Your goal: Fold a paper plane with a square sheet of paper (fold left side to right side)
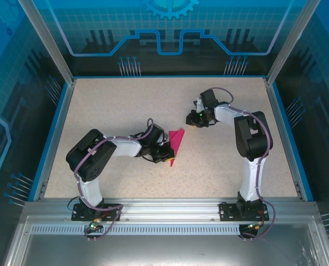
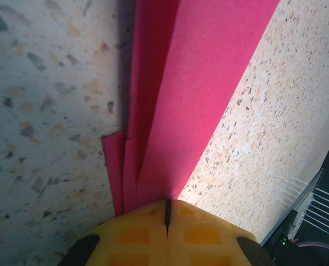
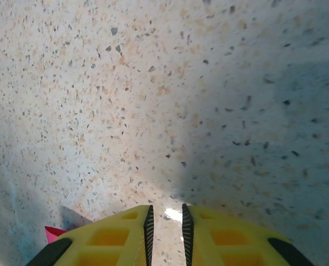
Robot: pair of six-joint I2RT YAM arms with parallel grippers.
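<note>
Left gripper [image 2: 167,213]: yellow waffle-moulded fingertips pressed together to a thin dark seam, clamped on the narrow end of the paper plane [image 2: 186,100]. The paper is thin, matte magenta, with crisp lengthwise creases and several stacked layers that fan wider away from the tips. One broad flap stands up off the surface and throws a shadow to its side. The plane lies about mid-worktop [image 1: 125,105], which is a beige board with dark speckles. Left arm: elbow hunched high toward the left edge, forearm laid low and reaching right to the paper. Right gripper [image 3: 165,213]: same yellow pads, a narrow slit between the ribbed inner faces with bare worktop showing through it — holding nothing. It hangs near the plane's wide end, apart from it. Right arm: upright from the near edge, bent at the elbow, forearm turned left.
</note>
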